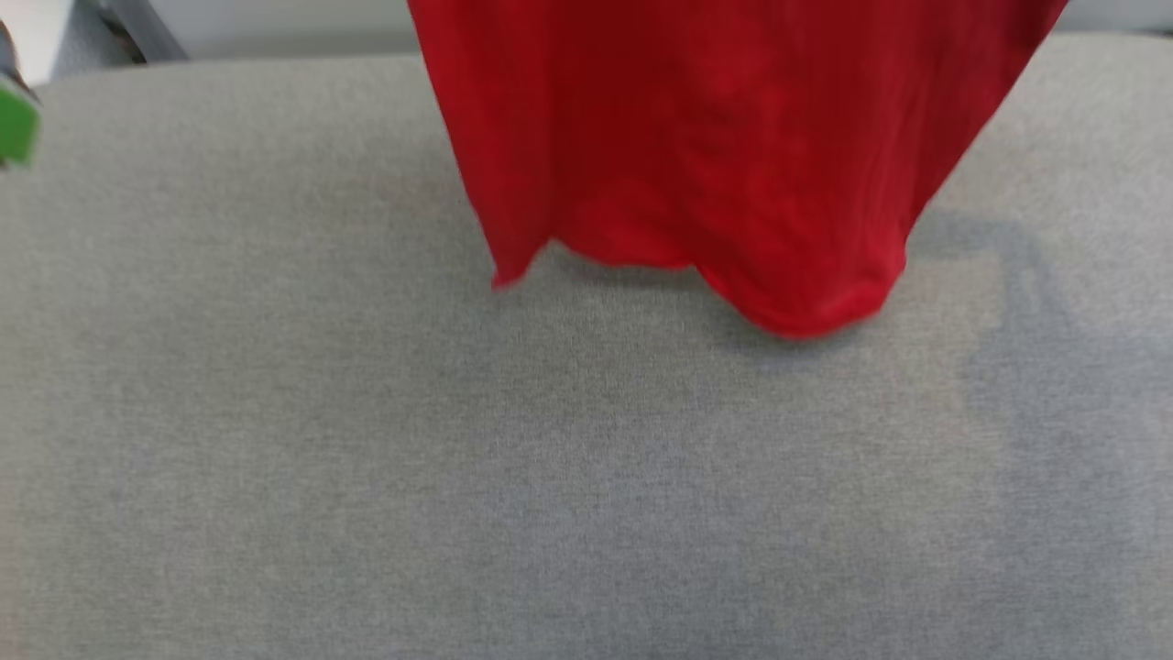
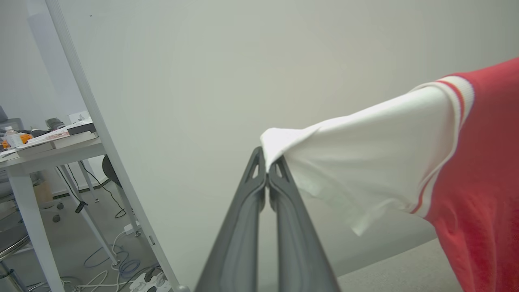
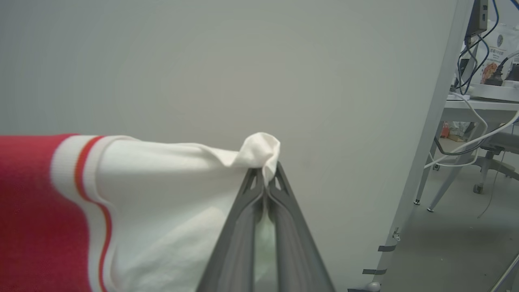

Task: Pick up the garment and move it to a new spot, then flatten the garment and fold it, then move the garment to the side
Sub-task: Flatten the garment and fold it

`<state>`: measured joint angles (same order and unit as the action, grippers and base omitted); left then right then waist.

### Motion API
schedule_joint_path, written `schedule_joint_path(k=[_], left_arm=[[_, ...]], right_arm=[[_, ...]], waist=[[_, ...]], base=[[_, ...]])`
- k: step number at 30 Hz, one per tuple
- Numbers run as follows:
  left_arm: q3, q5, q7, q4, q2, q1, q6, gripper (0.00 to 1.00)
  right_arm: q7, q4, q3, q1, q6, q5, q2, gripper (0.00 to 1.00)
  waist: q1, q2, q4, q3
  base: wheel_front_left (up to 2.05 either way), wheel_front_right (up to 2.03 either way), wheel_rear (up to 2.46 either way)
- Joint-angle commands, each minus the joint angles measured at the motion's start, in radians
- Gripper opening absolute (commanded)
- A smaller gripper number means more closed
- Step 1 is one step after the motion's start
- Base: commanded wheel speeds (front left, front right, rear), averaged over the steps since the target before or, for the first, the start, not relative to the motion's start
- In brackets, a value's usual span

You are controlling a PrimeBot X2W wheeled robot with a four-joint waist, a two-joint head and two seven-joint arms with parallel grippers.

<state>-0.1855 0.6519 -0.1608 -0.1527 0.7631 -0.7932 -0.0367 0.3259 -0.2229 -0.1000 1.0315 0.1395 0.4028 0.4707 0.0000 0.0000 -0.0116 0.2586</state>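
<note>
The garment (image 1: pixel 706 156) hangs in the air over the grey table (image 1: pixel 367 440); its red lower body drapes down from the top of the head view, and the hem hovers just above the cloth surface. In the left wrist view my left gripper (image 2: pixel 267 167) is shut on the tip of one white sleeve (image 2: pixel 365 154), with the red body (image 2: pixel 482 170) stretching off to the right. In the right wrist view my right gripper (image 3: pixel 265 174) is shut on the other white sleeve (image 3: pixel 170 194), with striped trim and red fabric to the left. The chest lettering is hidden.
A green object (image 1: pixel 16 128) sits at the table's far left edge. A pale partition wall (image 2: pixel 243 81) stands behind the table. Desks, chairs and floor cables lie beyond it on both sides (image 2: pixel 48 146) (image 3: pixel 482 97).
</note>
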Motion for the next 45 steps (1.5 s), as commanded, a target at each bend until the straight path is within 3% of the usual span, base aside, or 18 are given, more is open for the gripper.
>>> schedule_joint_path(k=[1, 13, 24, 34, 45], left_arm=[[0.01, -0.01, -0.004, 0.034, 0.02, -0.07, 0.007, 0.0], [-0.061, -0.084, 0.03, 0.375, -0.017, -0.597, 0.12, 0.0], [-0.122, -0.162, 0.231, 0.656, -0.121, -0.895, 0.146, 0.0], [-0.201, -0.128, 0.343, 0.822, -0.19, -0.82, 0.164, 0.0], [-0.296, -0.024, 0.402, 0.869, -0.254, -0.491, 0.167, 0.0]], right_arm=[[-0.02, -0.032, -0.012, 0.063, -0.009, -0.019, 0.005, 0.0], [-0.189, -0.338, 0.006, 0.522, -0.009, -0.134, -0.056, 0.0], [-0.406, -0.57, -0.031, 0.747, -0.009, -0.19, -0.109, 0.0], [-0.489, -0.67, 0.048, 0.667, -0.009, -0.135, -0.109, 0.0], [-0.505, -0.665, 0.206, 0.341, -0.009, 0.01, -0.069, 0.0]], waist=[[0.0, 0.0, -0.002, 0.14], [0.0, 0.0, -0.008, 0.398], [0.0, 0.0, 0.0, 0.5], [0.0, 0.0, 0.02, 0.492], [0.0, 0.0, 0.034, 0.355]], base=[[0.0, 0.0, 0.0], [0.0, 0.0, 0.0], [0.0, 0.0, 0.0], [0.0, 0.0, 0.0], [0.0, 0.0, 0.0]])
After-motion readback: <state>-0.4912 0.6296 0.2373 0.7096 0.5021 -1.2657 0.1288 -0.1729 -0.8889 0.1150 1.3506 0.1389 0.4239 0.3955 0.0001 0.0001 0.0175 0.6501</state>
